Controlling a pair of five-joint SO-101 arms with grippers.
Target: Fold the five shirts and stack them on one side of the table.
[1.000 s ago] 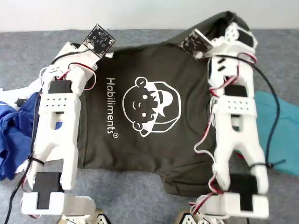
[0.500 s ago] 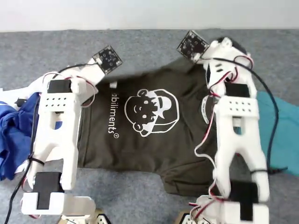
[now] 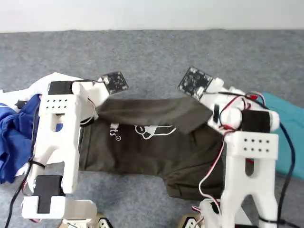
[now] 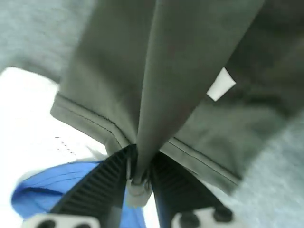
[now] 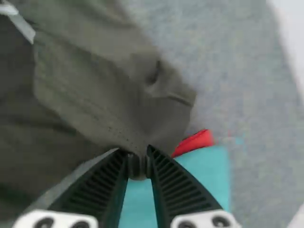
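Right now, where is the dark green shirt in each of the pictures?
High view: the dark green shirt lies in the middle of the grey table, its far edge folded over toward the near side.
Left wrist view: the shirt is pinched in the left end effector.
Right wrist view: the shirt is pinched in the right end effector.
Shared landmark: the grey table, under the shirt in all three views.

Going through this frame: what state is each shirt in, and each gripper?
dark olive shirt: half folded, far edge lifted and doubled back over its front.
left gripper: shut on the dark olive shirt's edge.
right gripper: shut on the dark olive shirt's edge.
blue shirt: crumpled in a heap, unfolded.
white shirt: unfolded, partly covered by the blue shirt.
teal shirt: lying flat, not stacked.
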